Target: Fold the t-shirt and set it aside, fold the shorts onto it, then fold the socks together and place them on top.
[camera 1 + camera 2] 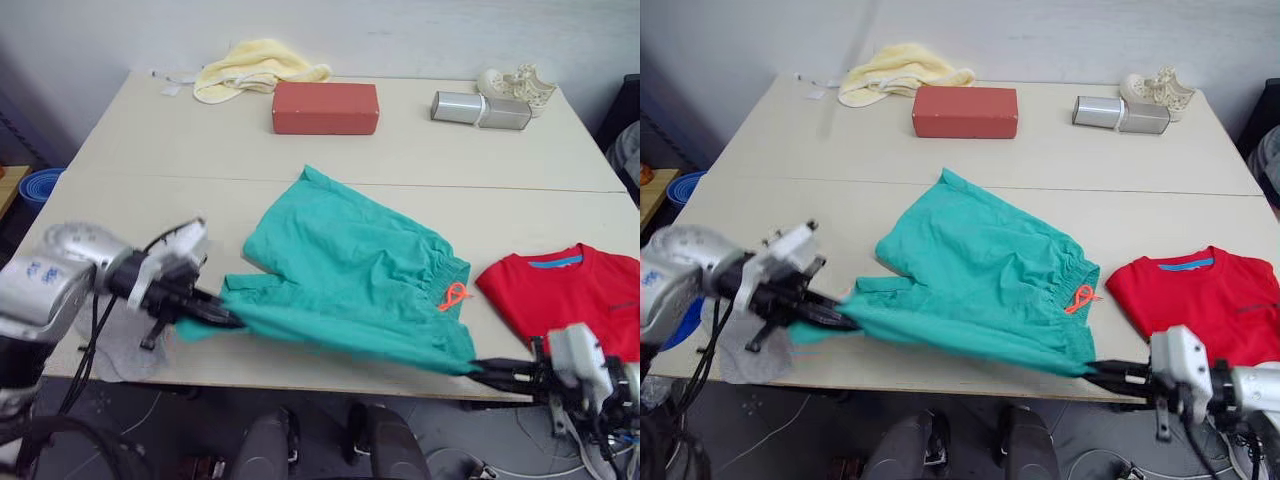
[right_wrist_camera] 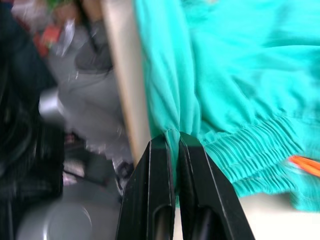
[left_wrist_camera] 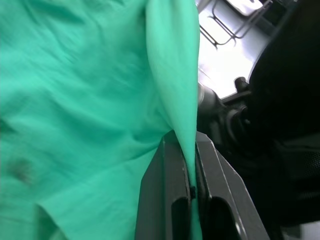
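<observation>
Two tools grip the near edge of the shorts (image 1: 350, 275); the left tool (image 1: 222, 316) is clenched on the leg end, the right tool (image 1: 478, 367) clenched on the waistband end beside the orange drawstring (image 1: 452, 296); the fabric stretches between them along the front rim of the tabletop (image 1: 400, 150), the rest lying spread toward the middle; the t-shirt (image 1: 575, 295) lies folded just right of the shorts, near the right front edge; a grey sock (image 1: 118, 345) sits under the left arm at the front left; well back stand a red box (image 1: 325, 107), a pale yellow towel (image 1: 255, 66) and a silver case (image 1: 481, 109).
</observation>
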Robot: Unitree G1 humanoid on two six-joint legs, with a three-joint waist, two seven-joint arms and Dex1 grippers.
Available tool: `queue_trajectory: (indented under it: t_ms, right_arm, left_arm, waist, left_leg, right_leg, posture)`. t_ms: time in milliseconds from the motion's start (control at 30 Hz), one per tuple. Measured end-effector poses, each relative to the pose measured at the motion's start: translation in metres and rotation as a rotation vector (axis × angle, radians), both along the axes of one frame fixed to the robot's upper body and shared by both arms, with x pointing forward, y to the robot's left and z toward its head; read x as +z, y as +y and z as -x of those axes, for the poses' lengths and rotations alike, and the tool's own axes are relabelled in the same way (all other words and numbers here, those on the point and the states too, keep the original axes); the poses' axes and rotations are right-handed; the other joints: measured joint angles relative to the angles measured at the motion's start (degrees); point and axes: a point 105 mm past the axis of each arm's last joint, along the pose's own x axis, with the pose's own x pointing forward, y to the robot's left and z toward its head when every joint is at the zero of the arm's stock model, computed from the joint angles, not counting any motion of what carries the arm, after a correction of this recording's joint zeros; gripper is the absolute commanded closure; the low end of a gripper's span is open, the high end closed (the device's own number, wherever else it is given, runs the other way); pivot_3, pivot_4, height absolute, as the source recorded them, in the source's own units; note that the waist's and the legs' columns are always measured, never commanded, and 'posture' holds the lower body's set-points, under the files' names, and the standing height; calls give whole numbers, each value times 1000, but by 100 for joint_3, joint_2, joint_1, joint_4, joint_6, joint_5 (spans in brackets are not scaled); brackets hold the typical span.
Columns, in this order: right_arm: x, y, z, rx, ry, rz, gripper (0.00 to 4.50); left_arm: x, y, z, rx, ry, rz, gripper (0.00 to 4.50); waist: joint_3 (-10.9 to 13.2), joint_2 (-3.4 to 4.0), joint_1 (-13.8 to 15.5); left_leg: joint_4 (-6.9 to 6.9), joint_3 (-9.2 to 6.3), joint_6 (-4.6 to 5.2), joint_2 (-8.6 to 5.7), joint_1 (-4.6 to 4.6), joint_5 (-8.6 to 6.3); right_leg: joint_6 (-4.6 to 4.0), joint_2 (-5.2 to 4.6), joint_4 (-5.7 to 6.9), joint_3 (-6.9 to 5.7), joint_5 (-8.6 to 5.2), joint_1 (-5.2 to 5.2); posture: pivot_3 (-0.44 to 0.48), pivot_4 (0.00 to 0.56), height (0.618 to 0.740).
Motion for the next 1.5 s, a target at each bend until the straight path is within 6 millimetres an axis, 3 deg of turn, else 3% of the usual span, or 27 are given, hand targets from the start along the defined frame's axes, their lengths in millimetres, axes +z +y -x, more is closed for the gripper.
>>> queue_trajectory:
  t_ms: [200, 333, 467, 600, 800, 833, 867, 900, 1100, 1233, 1267, 1367, 1433, 1500]
  right_arm:
    - [35, -1, -49, -138, 16, -118, 4500]
    - [40, -1, -86, -270, 23, -180, 4500]
    - [35, -3, -112, -418, 34, -223, 4500]
    - [23, -14, -125, -570, 45, -167, 4500]
    - [-4, -12, -122, -642, 100, -163, 4500]
    - [-4, -11, -123, -653, 99, -168, 4500]
    - [-3, -10, -123, -660, 97, -169, 4500]
    - [-3, -13, -122, -682, 96, -175, 3918]
    - [12, -31, -119, -749, -8, -193, 2028]
    - [30, -49, -116, -792, -175, -177, 649]
    - [34, -51, -115, -789, -217, -170, 649]
    - [46, -43, -109, -712, -318, -195, 428]
    - [48, -25, -97, -590, -344, -187, 42]
    - [40, 0, -82, -418, -351, -78, 0]
  left_arm:
    - [32, -32, -67, 37, -131, 172, 4432]
    - [46, -55, -117, 204, -260, 305, 4432]
    - [50, -57, -150, 407, -392, 341, 4432]
    - [32, -64, -166, 505, -490, 278, 4432]
    - [11, -80, -174, 571, -519, 233, 4432]
    - [10, -80, -175, 587, -509, 242, 4002]
    - [9, -80, -176, 598, -503, 245, 3860]
    - [8, -81, -177, 618, -505, 250, 3512]
    - [25, -58, -186, 729, -649, 265, 1713]
    - [37, -29, -186, 787, -723, 281, 1657]
    - [38, -23, -186, 792, -731, 283, 1657]
    - [36, -19, -179, 738, -731, 303, 1089]
    - [33, -24, -168, 620, -738, 315, 490]
    - [25, -32, -150, 433, -774, 301, 17]
  waist:
    - [7, -15, -21]
    - [22, -41, -21]
    - [28, -51, -44]
    - [28, -51, -20]
    - [28, -53, -17]
    - [28, -53, -23]
    - [28, -53, -30]
    - [28, -53, -35]
    - [28, -53, -56]
    - [28, -53, -60]
    - [28, -53, -60]
    - [28, -53, -61]
    - [27, -52, -39]
    - [27, -51, -37]
  left_leg:
    - [9, 17, 3, -2, -18, 2]
    - [40, 16, 7, -1, -37, 2]
    - [54, 19, 9, -2, -52, 1]
    - [75, 16, 15, -4, -78, -1]
    - [84, 25, 38, -20, -116, 7]
    - [84, 30, 42, -22, -114, 6]
    - [84, 31, 43, -22, -113, 6]
    - [84, 32, 44, -21, -114, 6]
    - [83, 34, 44, -19, -113, 6]
    - [81, 39, 44, -20, -112, 5]
    - [82, 41, 44, -21, -112, 6]
    - [82, 47, 44, -20, -110, 6]
    - [82, 46, 43, -18, -110, 5]
    - [81, 55, 44, -18, -106, 2]
  right_leg:
    - [1, 5, 2, -8, -1, -17]
    - [7, 5, 9, -13, 2, -25]
    - [17, 3, 18, -11, 8, -35]
    - [23, 2, 21, -16, 12, -48]
    - [48, 13, 24, -13, 26, -79]
    - [50, 13, 24, -13, 28, -80]
    - [52, 13, 23, -12, 29, -80]
    - [53, 11, 23, -9, 29, -81]
    - [53, 10, 23, -3, 29, -84]
    - [53, 15, 23, -8, 29, -85]
    - [54, 16, 24, -8, 30, -85]
    - [55, 22, 24, -15, 31, -85]
    - [55, 29, 27, -17, 30, -84]
    - [58, 32, 28, -18, 32, -85]
  posture:
    - [0, 150, 740]
    - [0, 150, 740]
    - [0, 150, 740]
    - [0, 150, 740]
    - [0, 150, 740]
    - [0, 150, 740]
    - [0, 150, 740]
    - [0, 150, 740]
    - [0, 150, 740]
    - [0, 150, 740]
    - [0, 150, 740]
    - [0, 150, 740]
    - [0, 150, 740]
    - [0, 150, 740]
